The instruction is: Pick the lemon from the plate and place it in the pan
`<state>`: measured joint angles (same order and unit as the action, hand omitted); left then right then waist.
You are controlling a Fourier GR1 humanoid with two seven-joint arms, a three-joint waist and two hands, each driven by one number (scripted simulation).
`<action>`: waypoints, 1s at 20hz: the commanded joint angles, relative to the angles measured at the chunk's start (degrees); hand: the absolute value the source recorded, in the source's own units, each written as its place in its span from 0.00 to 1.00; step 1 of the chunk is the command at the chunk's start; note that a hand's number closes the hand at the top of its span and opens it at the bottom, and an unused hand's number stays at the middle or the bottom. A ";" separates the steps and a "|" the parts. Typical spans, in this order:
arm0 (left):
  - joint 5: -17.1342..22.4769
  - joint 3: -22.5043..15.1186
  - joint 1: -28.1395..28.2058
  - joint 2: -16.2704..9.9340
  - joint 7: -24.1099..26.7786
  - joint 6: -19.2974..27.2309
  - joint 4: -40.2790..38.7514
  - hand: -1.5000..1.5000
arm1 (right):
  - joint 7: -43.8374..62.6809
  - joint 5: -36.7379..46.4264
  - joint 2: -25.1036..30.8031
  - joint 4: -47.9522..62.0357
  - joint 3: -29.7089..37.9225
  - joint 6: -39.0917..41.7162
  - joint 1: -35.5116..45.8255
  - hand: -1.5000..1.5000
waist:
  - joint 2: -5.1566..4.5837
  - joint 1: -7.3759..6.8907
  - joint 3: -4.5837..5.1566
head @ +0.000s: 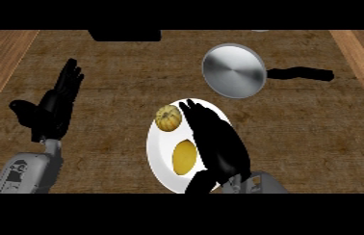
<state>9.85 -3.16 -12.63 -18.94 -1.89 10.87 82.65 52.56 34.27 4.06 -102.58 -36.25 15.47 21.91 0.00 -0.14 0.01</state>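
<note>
A white plate (160, 137) lies on the counter near the front middle. On it are a smooth yellow lemon (184, 157) toward the near side and a ribbed round yellow-brown fruit (168, 118) toward the far side. My right hand (217, 142) hovers over the plate's right half, fingers straight and pointing away, just right of the lemon; its thumb curves below the lemon. It holds nothing. A silver pan (234, 71) with a black handle (302, 74) sits at the back right. My left hand (53, 109) rests open at the left, fingers up.
A dark object (124, 35) sits at the counter's far edge. Lighter wooden strips (14, 51) border the counter at the left and right. Bare counter lies between the plate and the pan.
</note>
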 commanded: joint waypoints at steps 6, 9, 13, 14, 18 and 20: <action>-3.66 1.59 0.84 3.70 2.86 -0.96 -1.47 0.50 | -2.57 5.73 -3.88 2.74 -2.23 3.68 -3.86 0.00 | 0.02 0.12 0.00; -2.66 2.83 -1.21 1.43 -3.98 -1.47 2.24 0.50 | 0.10 6.42 -3.97 7.05 -8.00 -0.59 -3.27 0.00 | 0.05 -0.10 -0.01; -4.78 1.88 0.46 4.44 1.44 -0.54 -1.77 0.50 | 2.98 7.11 -3.98 9.73 -2.89 7.39 2.65 0.00 | -0.02 -0.01 0.02; -2.69 3.34 -2.63 2.05 -5.83 -1.82 2.37 0.50 | -2.72 9.30 -3.76 13.88 -3.81 4.80 -0.70 0.00 | 0.01 -0.05 -0.02; -3.51 3.60 1.51 3.29 1.70 -4.03 -1.30 0.50 | 3.32 7.44 -4.03 13.16 -5.03 7.41 0.21 0.00 | -0.03 -0.07 0.02; -4.42 3.61 0.43 3.06 -3.34 -3.46 2.80 0.50 | 2.55 6.68 -4.03 13.49 -3.52 7.53 1.35 0.00 | 0.02 -0.09 -0.01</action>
<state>5.90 -0.29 -12.19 -15.61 -3.77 8.45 84.37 52.42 41.30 0.53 -91.43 -39.37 22.27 22.06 0.02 -0.17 0.01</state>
